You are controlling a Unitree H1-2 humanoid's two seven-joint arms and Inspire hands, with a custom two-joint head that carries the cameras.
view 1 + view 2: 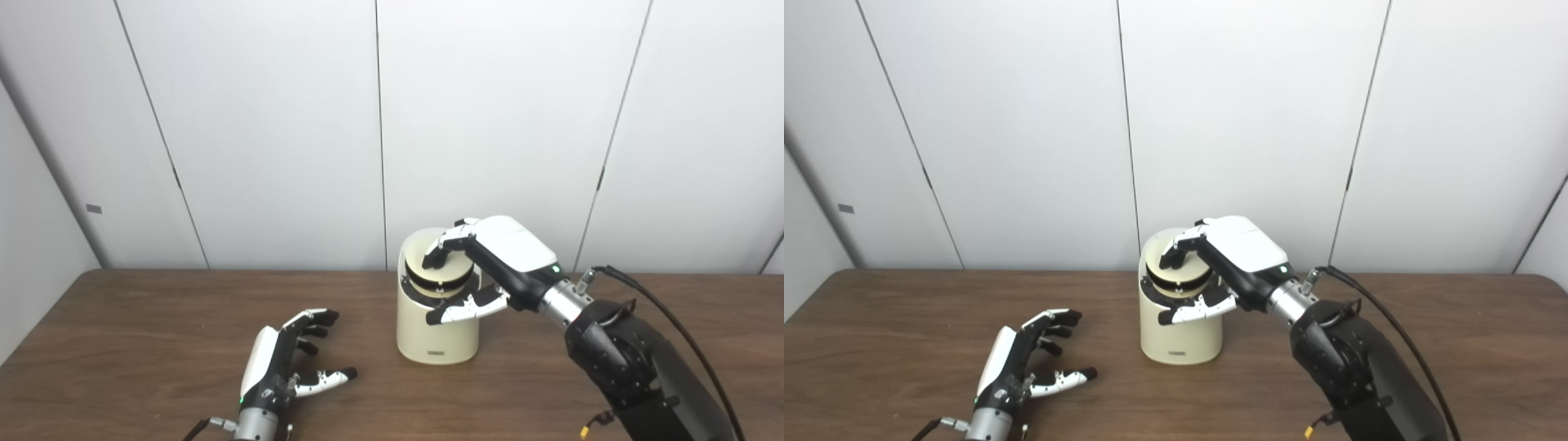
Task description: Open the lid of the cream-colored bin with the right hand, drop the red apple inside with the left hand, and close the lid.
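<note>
Spread empty on the wood-grain table (153, 318), left hand (288, 361); right hand (484, 263) fingers curl onto the rounded cream bin's (438, 334) lid (438, 269).

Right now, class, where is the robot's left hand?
In both eye views the left hand lies open and empty low on the left of the brown wooden table, left of the cream-coloured cylindrical bin, whose round lid the right hand touches from above.

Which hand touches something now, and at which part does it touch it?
The right hand touches the round lid of the cream-colored bin on its top, fingers curled, thumb in front. The left hand is open and holds nothing.
</note>
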